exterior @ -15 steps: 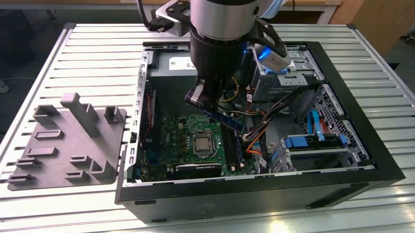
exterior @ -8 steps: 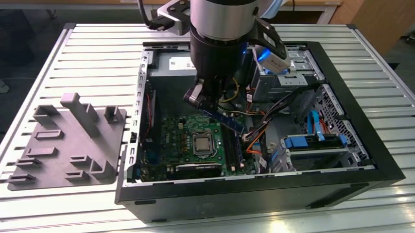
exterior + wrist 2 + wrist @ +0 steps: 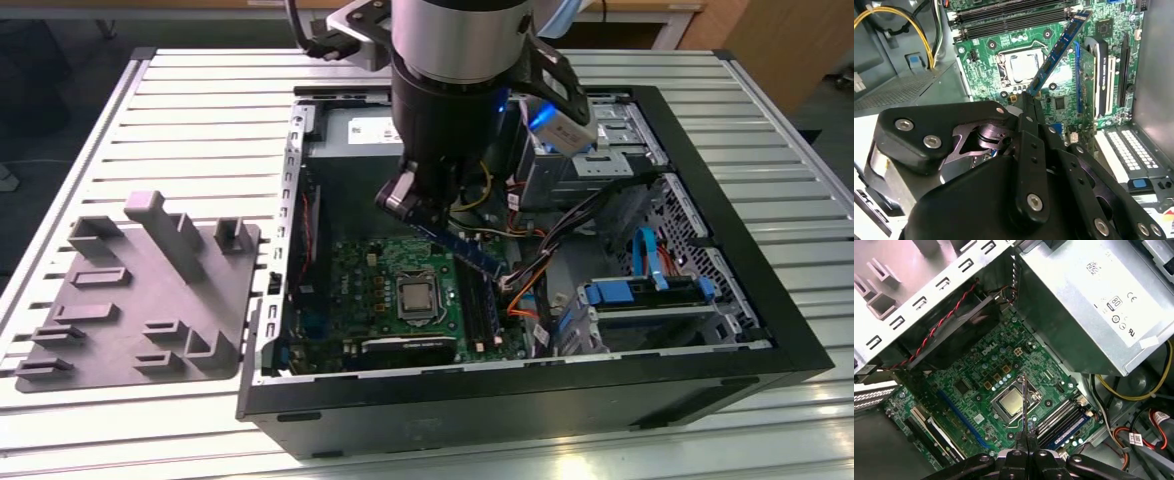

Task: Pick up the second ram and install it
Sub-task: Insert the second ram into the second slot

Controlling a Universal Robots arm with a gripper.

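My gripper (image 3: 416, 212) is shut on one end of the second ram (image 3: 467, 252), a thin dark-blue stick. It slants down over the green motherboard (image 3: 360, 275) inside the open computer case (image 3: 747, 330). In the second wrist view the ram (image 3: 1059, 47) runs from my gripper (image 3: 1029, 102) out above the processor socket (image 3: 1021, 67). The first wrist view shows the ram (image 3: 1024, 400) edge-on, held in my gripper (image 3: 1026, 439) above the socket (image 3: 1011, 402). The long black memory slots (image 3: 1061, 420) lie beside the socket, apart from the ram; a blue strip runs along one of them.
A grey plastic holder tray (image 3: 134, 290) lies on the slatted table at the exterior view's left. Inside the case are the silver power supply (image 3: 1094, 300), orange and yellow cables (image 3: 534, 275), blue drive bays (image 3: 641, 295) and an upright expansion card (image 3: 1085, 80).
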